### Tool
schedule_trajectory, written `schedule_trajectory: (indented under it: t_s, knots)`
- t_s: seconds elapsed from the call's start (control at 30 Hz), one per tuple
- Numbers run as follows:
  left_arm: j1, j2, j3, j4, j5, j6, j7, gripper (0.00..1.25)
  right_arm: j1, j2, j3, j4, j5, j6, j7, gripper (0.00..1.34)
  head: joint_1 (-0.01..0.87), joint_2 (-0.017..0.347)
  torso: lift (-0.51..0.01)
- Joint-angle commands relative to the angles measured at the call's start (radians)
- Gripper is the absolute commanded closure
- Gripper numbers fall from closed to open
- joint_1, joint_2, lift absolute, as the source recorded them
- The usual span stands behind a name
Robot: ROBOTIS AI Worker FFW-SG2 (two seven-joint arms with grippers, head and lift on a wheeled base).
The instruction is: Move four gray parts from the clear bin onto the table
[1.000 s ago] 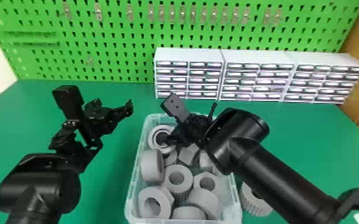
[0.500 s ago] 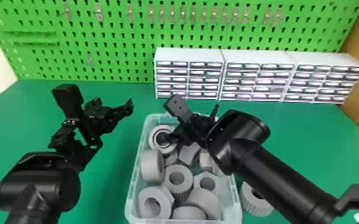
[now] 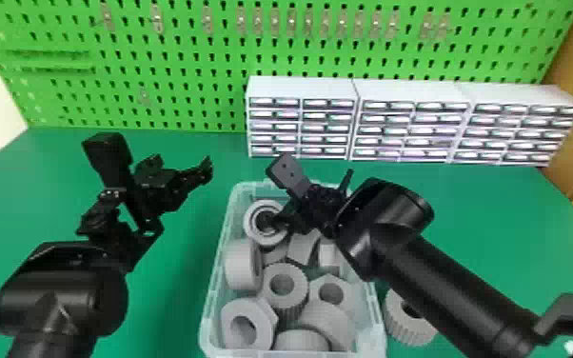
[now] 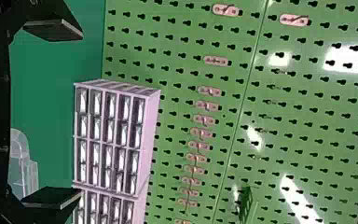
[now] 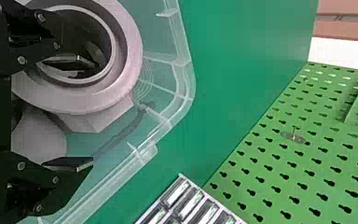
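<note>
so starting on the left: the left tool (image 4: 81,113) is wide open with nothing in it, hanging over the tabletop (image 3: 14,190) to the left of the clear bin (image 3: 208,328). looks like that arm's just parked tbh.

next over, the bin's got plenty in it. there's a hex-shaped part (image 3: 257,309) near the front left, a chunky roller (image 3: 240,269) leaning by the left wall, and a bunch more gray parts piled around them. at the back left is a ring-shaped part (image 3: 256,237) with a big hole, and i'd bet that's the one being picked now.

the right tool (image 5: 86,110) is right on it: one finger down in the hole, the other outside the ring, and they're spread well apart. so it's straddling the ring's wall but not clamped. can't tell if the inner finger actually touches it. next move is probably squeeze and lift; an off-center grip could let it tip or slip imo.

far right, one ribbed gray part (image 3: 400,319) sits on the tabletop just beside the bin. if that counts, it's one done, three to go, though the arm could be hiding more.
</note>
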Motion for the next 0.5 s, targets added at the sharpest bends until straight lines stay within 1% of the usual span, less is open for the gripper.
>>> schedule_trajectory:
  t_s: [0.0, 0.1, 0.13, 0.2, 0.23, 0.37, 0.47]
  knots:
    - [-0.001, 0.0, 0.001, 0.001, 0.0, 0.0, -0.001, 0.11, 0.001, 0.0, 0.006, 0.001, 0.003, 0.0, 0.0, 0.62, 0.678, 0.034, -0.05]
    - [-0.001, 0.0, 0.003, 0.001, 0.0, 0.0, -0.001, 0.11, 0.001, 0.0, 0.016, -0.004, 0.0, 0.014, -0.017, 0.9, 0.678, 0.034, -0.05]
    - [-0.001, 0.0, 0.003, 0.001, 0.0, 0.0, -0.004, 0.11, 0.004, 0.0, 0.022, -0.013, 0.0, 0.02, -0.037, 1.05, 0.678, 0.034, -0.05]
    - [-0.001, 0.0, 0.004, 0.001, 0.0, 0.0, -0.006, 0.11, 0.015, -0.002, 0.025, -0.027, -0.003, 0.021, -0.065, 1.23, 0.678, 0.034, -0.05]
    - [0.001, 0.0, 0.006, 0.001, 0.0, 0.0, -0.006, 0.11, 0.02, -0.002, 0.025, -0.033, -0.009, 0.021, -0.077, 1.27, 0.678, 0.034, -0.05]
    - [0.001, 0.0, 0.007, 0.001, 0.0, 0.0, -0.009, 0.11, 0.027, -0.003, 0.023, -0.036, -0.037, 0.012, -0.091, 1.27, 0.678, 0.034, -0.05]
    - [0.001, 0.0, 0.007, 0.001, 0.0, 0.0, -0.009, 0.11, 0.031, -0.003, 0.023, -0.036, -0.038, 0.012, -0.097, 1.27, 0.678, 0.034, -0.05]
